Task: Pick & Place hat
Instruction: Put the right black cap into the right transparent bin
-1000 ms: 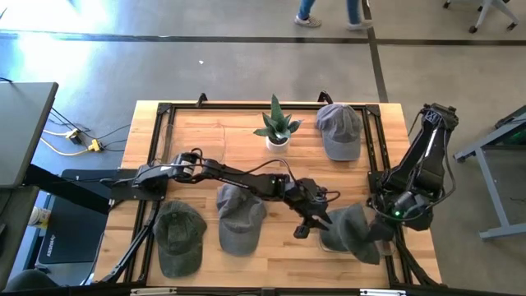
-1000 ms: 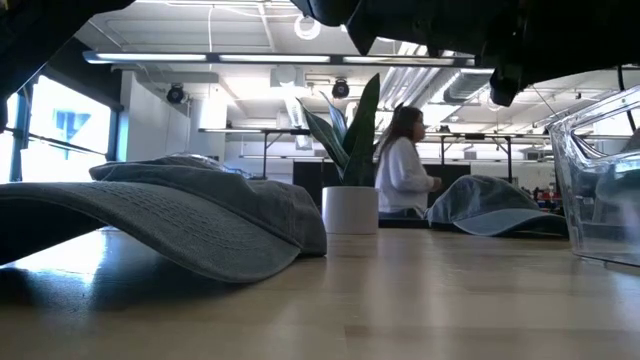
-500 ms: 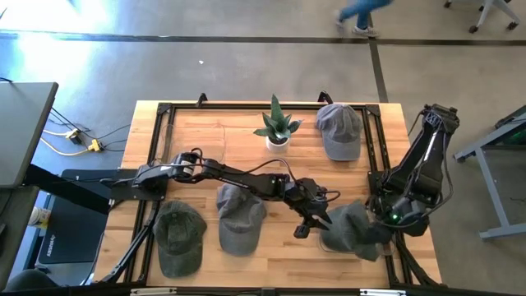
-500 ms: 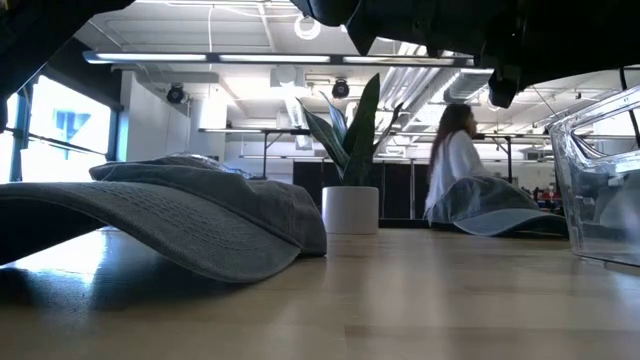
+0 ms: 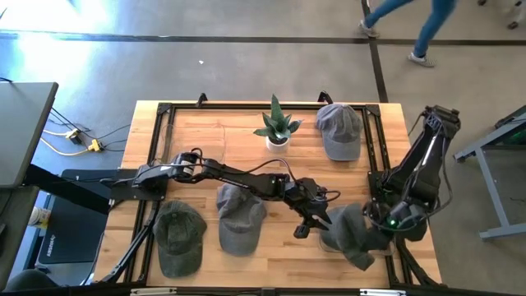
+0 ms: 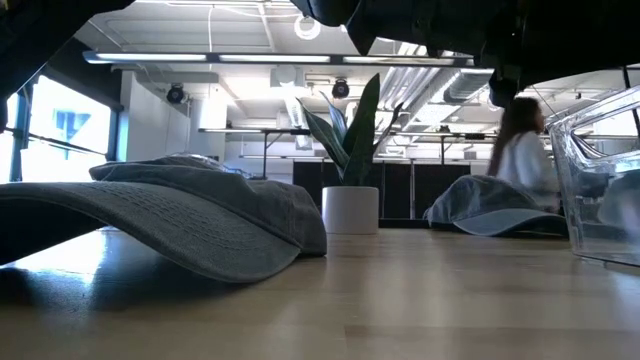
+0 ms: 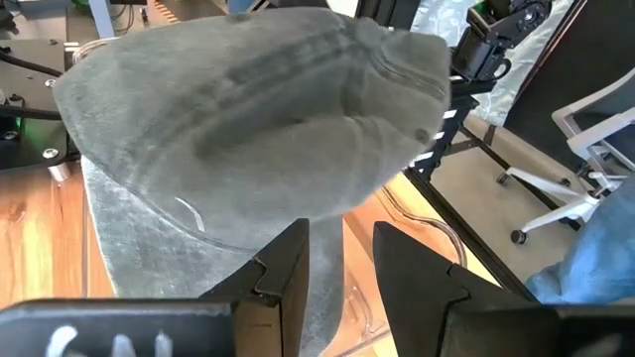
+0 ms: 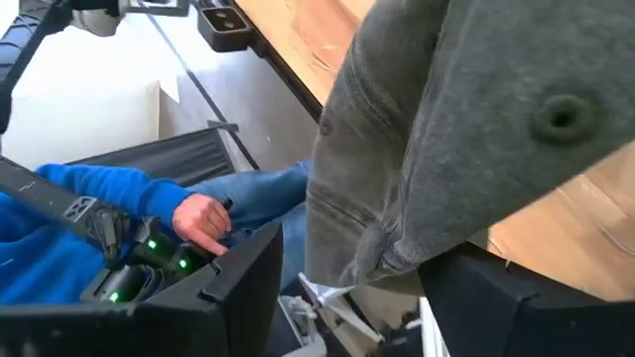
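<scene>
a grey cotton cap with a curved brim point(image 5: 355, 236) is seen lifted at the near right corner of the light wooden tabletop point(image 5: 238, 140), over a clear plastic container point(image 6: 603, 180) of which only a wall is visible in the low view. the right gripper point(image 5: 380, 229) is placed at the cap's right side, at the tabletop's edge, and in the right wrist view the grey fabric point(image 8: 466, 129) is seen hanging between that gripper's two dark fingers point(image 8: 238, 288); the jaws are part open, with a gap between the left finger and the fabric. the left gripper point(image 5: 312, 220) is stretched across the tabletop from the left and is held just beside the cap's left side; in the left wrist view its fingers point(image 7: 288, 268) are seen spread with a gap between them, directly under the grey crown point(image 7: 258, 119), and whether they touch the fabric cannot be told. two more grey caps point(image 5: 179, 236) point(image 5: 239, 216) are laid side by side along the near edge on the left, and a fourth grey cap point(image 5: 339, 130) is laid at the far right. a small green plant in a white pot point(image 5: 277, 126) is stood upright at the far middle, near the fourth cap. in the right wrist view, a person's hand point(image 8: 203, 220) and blue sleeve point(image 8: 89, 188) are shown beside the table.
</scene>
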Controlling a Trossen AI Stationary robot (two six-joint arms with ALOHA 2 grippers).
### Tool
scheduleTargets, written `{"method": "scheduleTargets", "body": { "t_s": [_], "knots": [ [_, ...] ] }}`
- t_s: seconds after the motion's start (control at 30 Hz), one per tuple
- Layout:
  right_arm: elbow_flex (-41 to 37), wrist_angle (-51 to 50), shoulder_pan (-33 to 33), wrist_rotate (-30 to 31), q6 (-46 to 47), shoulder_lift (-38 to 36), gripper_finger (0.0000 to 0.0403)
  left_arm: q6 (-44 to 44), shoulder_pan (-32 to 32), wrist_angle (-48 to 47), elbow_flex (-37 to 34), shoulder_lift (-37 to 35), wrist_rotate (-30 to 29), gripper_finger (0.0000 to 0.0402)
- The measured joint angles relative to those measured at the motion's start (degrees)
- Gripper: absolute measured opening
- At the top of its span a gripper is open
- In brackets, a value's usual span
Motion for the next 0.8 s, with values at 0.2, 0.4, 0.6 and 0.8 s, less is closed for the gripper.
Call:
{"method": "scheduleTargets", "body": {
  "t_s": [0.2,0.4,0.6,0.8],
  "knots": [
    [0.0,10.3,0.0,11.5,-7.0,0.1,0.0218,0.0,0.0,0.0,0.0,0.0,-0.4,0.0110],
    [0.0,6.6,-1.5,7.2,-1.4,-0.5,0.0211,0.0,0.0,0.0,0.0,0.0,-0.4,0.0110],
    [0.0,10.3,-3.4,4.1,-1.6,2.3,0.0212,0.0,0.0,-0.6,0.0,0.0,-0.5,0.0110],
    [0.0,15.4,-4.5,7.5,-4.7,3.9,0.0208,-0.2,0.0,-7.4,-0.1,-1.5,-0.9,0.0110]
  ]
}}
